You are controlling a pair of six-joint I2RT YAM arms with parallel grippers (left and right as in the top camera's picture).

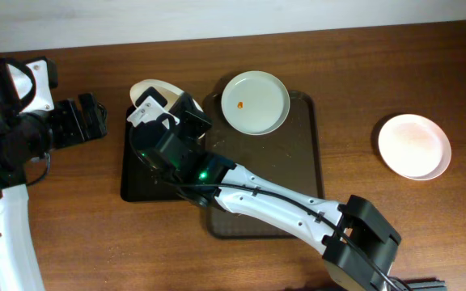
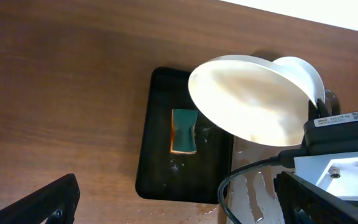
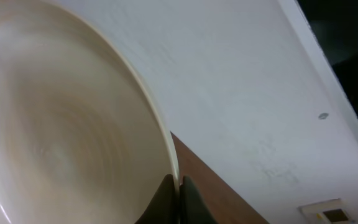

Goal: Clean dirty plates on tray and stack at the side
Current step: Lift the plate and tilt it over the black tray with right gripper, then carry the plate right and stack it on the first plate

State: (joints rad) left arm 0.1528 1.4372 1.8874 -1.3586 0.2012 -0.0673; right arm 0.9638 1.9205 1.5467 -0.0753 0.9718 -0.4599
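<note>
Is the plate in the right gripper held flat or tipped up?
Tipped up: the plate is steeply tilted, its rim pinched by the right gripper.

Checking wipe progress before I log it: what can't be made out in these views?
Overhead: the right arm covers most of the held plate and all of the sponge.
Right wrist: that plate's face is blurred and cut off; any smear unreadable.
Left gripper: jaws too dark overhead, cut off in left wrist.
</note>
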